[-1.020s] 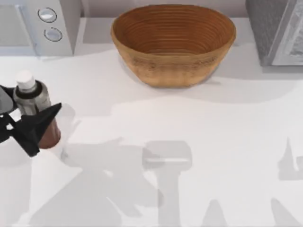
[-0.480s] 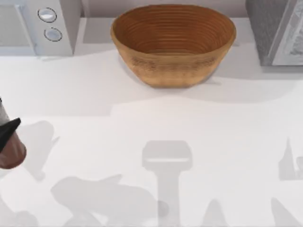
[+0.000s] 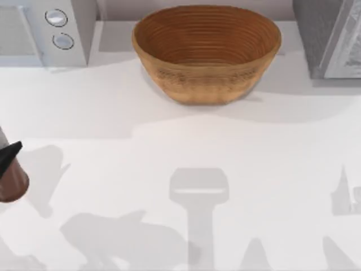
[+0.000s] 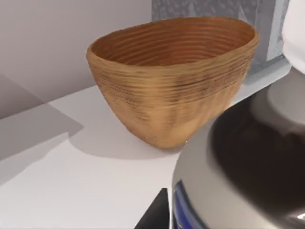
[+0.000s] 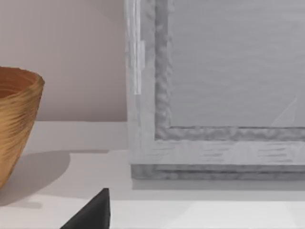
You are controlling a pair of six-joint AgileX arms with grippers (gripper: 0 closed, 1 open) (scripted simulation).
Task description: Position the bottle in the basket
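At the top view's left edge, our left gripper (image 3: 4,158) is clamped on the bottle (image 3: 12,183), lifted off the table (image 3: 225,141). The basket (image 3: 206,51) stands upper centre, well apart. Whether our right gripper's fingers are apart we cannot tell.

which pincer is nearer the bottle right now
Left. The left pincer is right at the bottle by the table's left edge; the right pincer is near the grey appliance, beyond the basket.
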